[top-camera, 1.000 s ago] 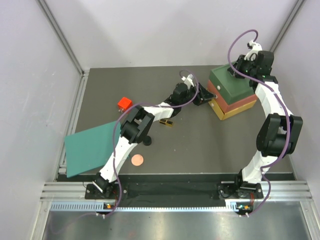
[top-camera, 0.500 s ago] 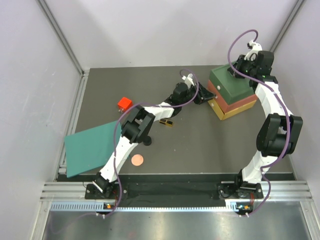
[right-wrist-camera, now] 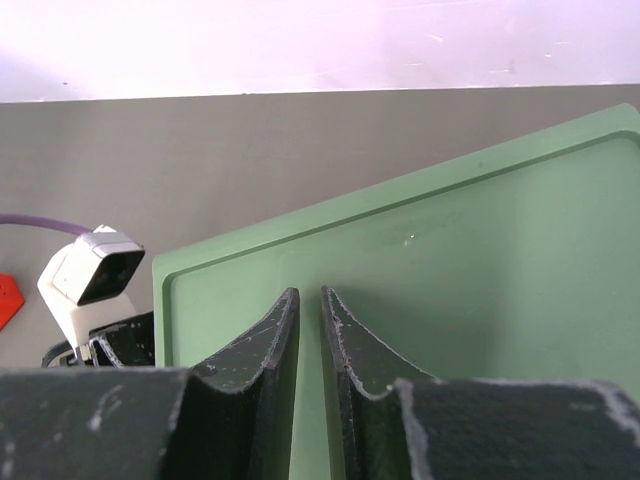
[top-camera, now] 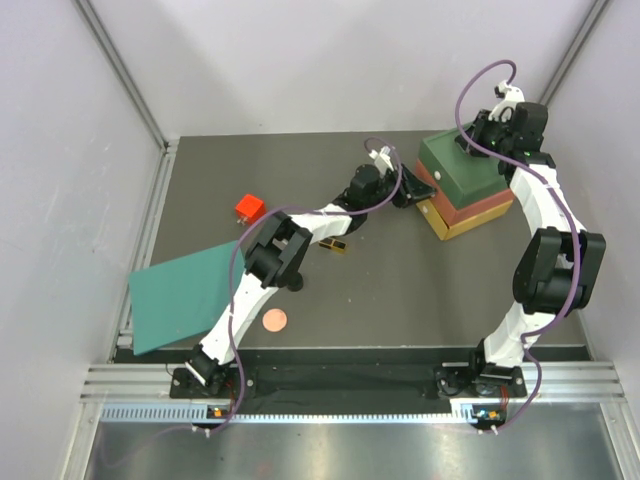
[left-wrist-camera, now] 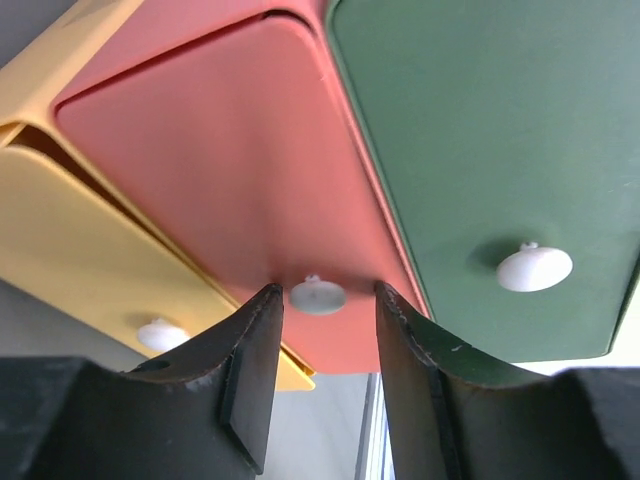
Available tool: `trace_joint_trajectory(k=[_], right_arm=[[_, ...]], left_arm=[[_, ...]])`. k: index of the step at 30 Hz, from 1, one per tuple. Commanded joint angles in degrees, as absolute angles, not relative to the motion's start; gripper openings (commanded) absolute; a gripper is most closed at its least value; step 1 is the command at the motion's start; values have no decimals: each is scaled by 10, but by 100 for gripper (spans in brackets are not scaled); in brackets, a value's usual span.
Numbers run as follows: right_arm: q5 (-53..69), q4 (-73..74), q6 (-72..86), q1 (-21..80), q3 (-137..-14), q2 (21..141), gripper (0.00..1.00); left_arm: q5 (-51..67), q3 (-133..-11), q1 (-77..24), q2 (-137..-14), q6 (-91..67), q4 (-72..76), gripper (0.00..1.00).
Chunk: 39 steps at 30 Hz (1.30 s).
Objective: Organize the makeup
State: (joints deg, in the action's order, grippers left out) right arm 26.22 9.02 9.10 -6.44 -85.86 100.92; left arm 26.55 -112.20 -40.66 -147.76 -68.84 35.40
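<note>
My left gripper [top-camera: 408,190] is open at the front of the stacked drawer box [top-camera: 465,185]. In the left wrist view its jaws stand on either side of the white knob [left-wrist-camera: 317,296] of the red drawer [left-wrist-camera: 230,150], with a small gap on each side. My right gripper [top-camera: 468,145] is shut and empty, its tips on the green top [right-wrist-camera: 480,260]. On the table lie a copper disc [top-camera: 274,320], a black-gold palette [top-camera: 335,244], a small black round compact [top-camera: 296,284] and a red-orange item [top-camera: 249,208]. The other makeup is out of view.
A large teal sheet [top-camera: 180,295] lies at the left, overhanging the table's edge. The green drawer [left-wrist-camera: 480,130] and the yellow drawer [left-wrist-camera: 80,230] each have a white knob. Grey walls close in the table on three sides.
My left gripper has moved slightly right, closer to the drawer box front. The right arm and the makeup have not moved.
</note>
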Motion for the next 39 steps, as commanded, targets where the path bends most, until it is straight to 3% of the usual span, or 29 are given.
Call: trace_joint_trajectory(k=[1, 7, 8, 12, 39], right_arm=[[246, 298, 81, -61, -797, 1069, 16], [247, 298, 81, -61, -797, 1070, 16], [247, 298, 82, -61, -797, 1070, 16], [247, 299, 82, -61, -796, 1070, 16], [247, 298, 82, -61, -795, 1071, 16]], left_arm=[[270, -1165, -409, -1491, -679, 371, 46], [269, -1163, -410, -1489, -673, 372, 27], [271, -1163, -410, -1491, -675, 373, 18], [276, -1155, -408, -1488, -681, 385, 0], [287, -841, -381, -1285, -581, 418, 0]])
